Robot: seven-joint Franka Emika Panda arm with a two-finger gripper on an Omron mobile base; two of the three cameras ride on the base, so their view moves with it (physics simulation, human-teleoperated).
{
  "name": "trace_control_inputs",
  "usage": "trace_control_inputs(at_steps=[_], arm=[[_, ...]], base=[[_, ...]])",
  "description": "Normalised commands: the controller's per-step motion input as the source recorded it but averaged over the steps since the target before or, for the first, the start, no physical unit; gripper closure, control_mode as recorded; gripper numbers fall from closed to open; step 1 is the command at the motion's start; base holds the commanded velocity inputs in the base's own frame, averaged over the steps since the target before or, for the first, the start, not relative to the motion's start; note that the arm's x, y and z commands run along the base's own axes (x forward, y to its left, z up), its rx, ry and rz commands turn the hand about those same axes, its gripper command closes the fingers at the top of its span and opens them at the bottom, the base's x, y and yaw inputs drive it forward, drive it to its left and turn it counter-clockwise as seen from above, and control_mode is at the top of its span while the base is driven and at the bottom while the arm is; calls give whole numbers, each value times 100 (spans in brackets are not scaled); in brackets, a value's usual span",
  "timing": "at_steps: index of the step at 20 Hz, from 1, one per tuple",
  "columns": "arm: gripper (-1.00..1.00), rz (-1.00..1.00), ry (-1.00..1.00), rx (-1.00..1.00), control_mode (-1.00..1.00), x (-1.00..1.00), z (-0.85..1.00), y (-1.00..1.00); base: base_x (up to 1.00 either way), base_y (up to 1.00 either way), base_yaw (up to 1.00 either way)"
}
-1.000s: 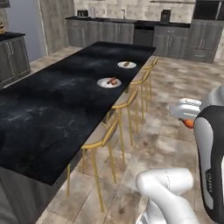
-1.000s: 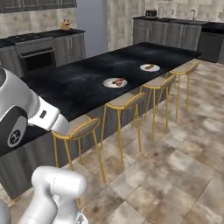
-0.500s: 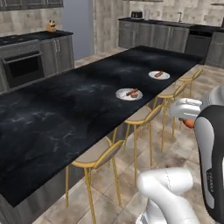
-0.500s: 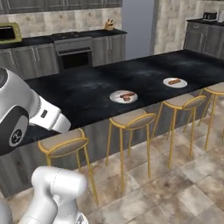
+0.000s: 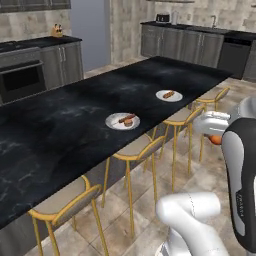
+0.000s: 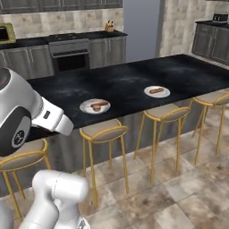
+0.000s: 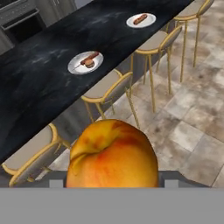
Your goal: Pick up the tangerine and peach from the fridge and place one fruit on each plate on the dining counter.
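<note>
Two plates sit on the dining counter [image 6: 134, 76], both near its stool-side edge and well apart along it: the nearer plate [image 5: 122, 120] and the farther plate [image 5: 169, 95]. Stools [image 6: 103, 132] stand in a row along that edge, below the plates. The peach [image 7: 113, 155] hangs over the floor, on the stool side of the counter.
</note>
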Motion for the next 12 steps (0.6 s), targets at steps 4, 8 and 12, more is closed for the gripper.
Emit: trace_control_inputs(at_steps=[4, 8, 12], arm=[[100, 0, 0, 0, 100, 0, 0, 0], [100, 0, 0, 0, 100, 0, 0, 0], [100, 0, 0, 0, 100, 0, 0, 0]], base=[[9, -100, -8], [31, -100, -9], [34, -99, 10]])
